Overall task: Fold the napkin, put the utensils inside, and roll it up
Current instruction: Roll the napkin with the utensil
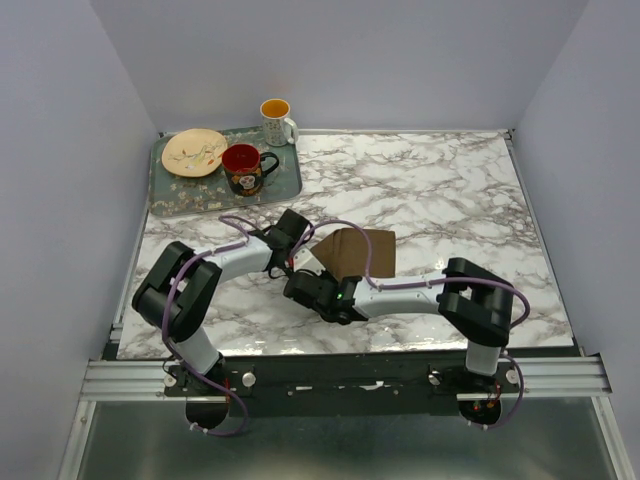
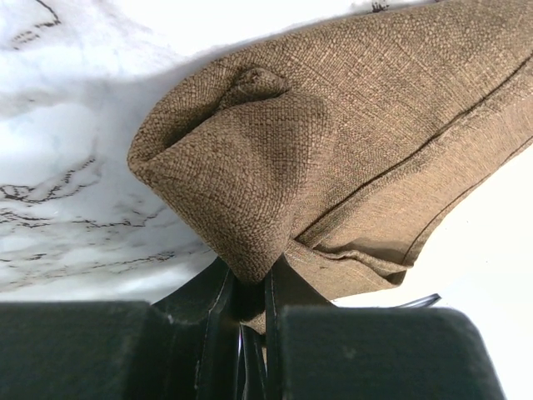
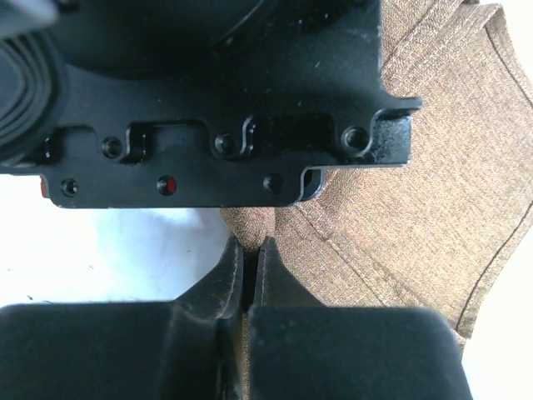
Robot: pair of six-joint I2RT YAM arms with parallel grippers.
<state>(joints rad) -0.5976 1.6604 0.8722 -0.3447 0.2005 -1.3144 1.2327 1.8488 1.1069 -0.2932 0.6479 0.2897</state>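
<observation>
The dark brown napkin lies partly folded on the marble table, just beyond my two wrists. My left gripper is shut on a bunched corner of it; in the left wrist view the napkin rises in a lifted fold from my left gripper. My right gripper sits right below the left one and is shut on the napkin's edge. In the right wrist view my right gripper pinches cloth, with the left gripper's black body just above. The spoon is not in view.
A grey-green tray stands at the back left with a cream plate and a red mug on it. A white mug with an orange inside stands on the tray. Walls close in the table on three sides.
</observation>
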